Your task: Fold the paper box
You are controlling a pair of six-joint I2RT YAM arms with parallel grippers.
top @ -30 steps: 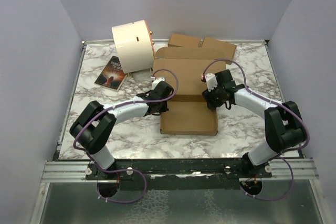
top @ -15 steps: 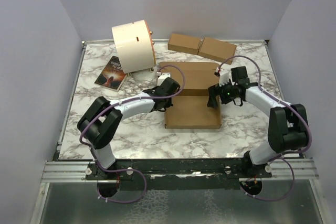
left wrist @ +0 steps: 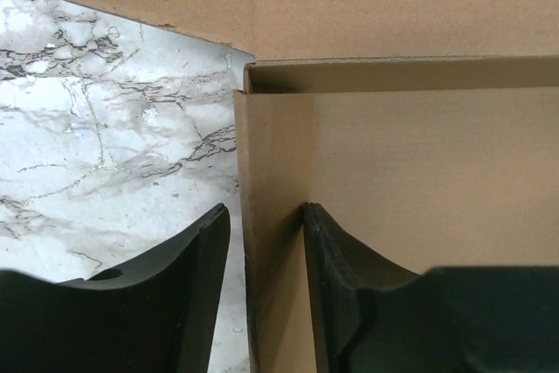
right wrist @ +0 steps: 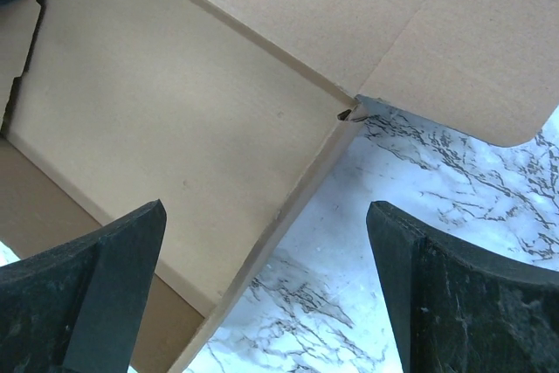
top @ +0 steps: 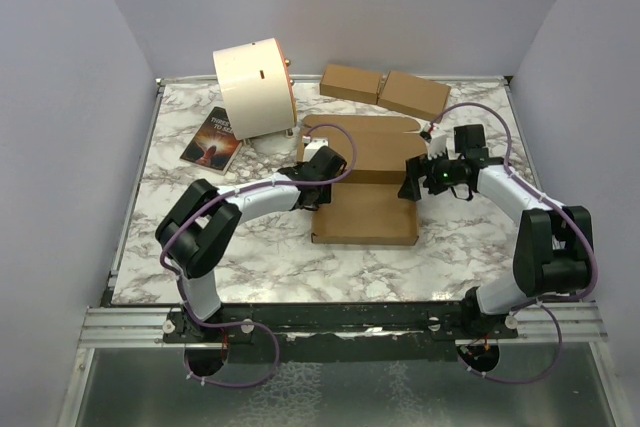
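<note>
Where the paper box (top: 365, 217) lies: flat at the middle of the marble table (top: 270, 257), between the two arms, its near half toward the bases and a broad panel reaching toward the back wall.
Long axis: near to far, judging by the overhead view, though the outline looks close to square, so the call is tentative.
Left gripper (left wrist: 266, 211): astride the box's left wall, one finger outside over marble and the other on the box side. The jaws are partly apart, and a sliver of table shows beside the outer finger, so nothing is clamped.
Right gripper (right wrist: 266, 216): jaws spread wide and holding nothing, with the box's right edge crossing diagonally between the fingers.
Nearer arm: the left, already at its wall.
Bearing: the box sits inboard of both grippers, rightward of the left one and leftward of the right one.
</note>
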